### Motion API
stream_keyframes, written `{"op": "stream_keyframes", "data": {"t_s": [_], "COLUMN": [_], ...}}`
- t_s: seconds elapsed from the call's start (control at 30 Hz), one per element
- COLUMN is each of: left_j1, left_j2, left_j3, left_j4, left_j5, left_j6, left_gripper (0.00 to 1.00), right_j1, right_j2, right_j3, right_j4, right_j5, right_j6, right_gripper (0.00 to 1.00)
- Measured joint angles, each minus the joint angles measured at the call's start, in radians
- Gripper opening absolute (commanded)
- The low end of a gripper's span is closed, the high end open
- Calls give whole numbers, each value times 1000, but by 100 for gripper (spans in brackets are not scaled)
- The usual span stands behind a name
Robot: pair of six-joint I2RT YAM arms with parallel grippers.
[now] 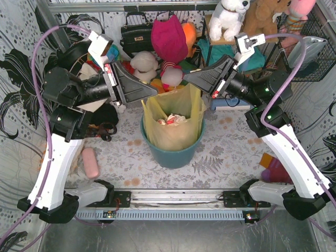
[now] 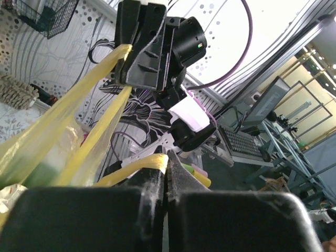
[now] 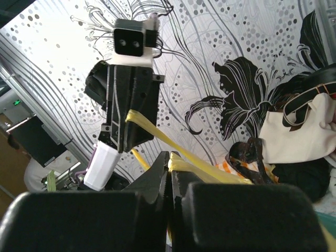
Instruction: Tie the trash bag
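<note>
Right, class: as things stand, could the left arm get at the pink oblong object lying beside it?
Probably not yet: the left end effector is shut on a strip of the trash bag above the teal bin and must release first. The pink oblong object itself lies uncovered.

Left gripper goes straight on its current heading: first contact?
Likely the right gripper or its wrist, ahead in the left wrist view, shut on the thin yellow-green plastic trash bag. Depth unclear; could be a near miss.
</note>
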Motion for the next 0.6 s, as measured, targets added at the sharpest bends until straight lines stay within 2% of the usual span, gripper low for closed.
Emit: {"op": "stream_keyframes", "data": {"t_s": [0.2, 0.3, 0.33, 0.4, 0.47, 0.6], "left_j1": [0, 0, 0, 0, 0, 7], "left_j2": [58, 77, 79, 74, 52, 9], "left_j3": [139, 154, 151, 125, 63, -66], "left_j4": [-39, -26, -25, -15, -5, -6], "left_j5": [-16, -35, -40, -51, -64, -81], "left_j6": [13, -3, -6, -9, -9, -10], "left_gripper": [0, 8, 14, 35, 47, 62], "right_j1": [0, 0, 0, 0, 0, 0], "right_j2": [23, 26, 24, 14, -5, -35], "right_j3": [95, 116, 116, 98, 57, -29], "right_j4": [-68, -70, -71, -71, -79, -114], "right_j5": [54, 79, 84, 97, 108, 116], "right_j6": [-19, -22, -22, -25, -31, -34], "right_gripper": [0, 2, 11, 27, 42, 51]}}
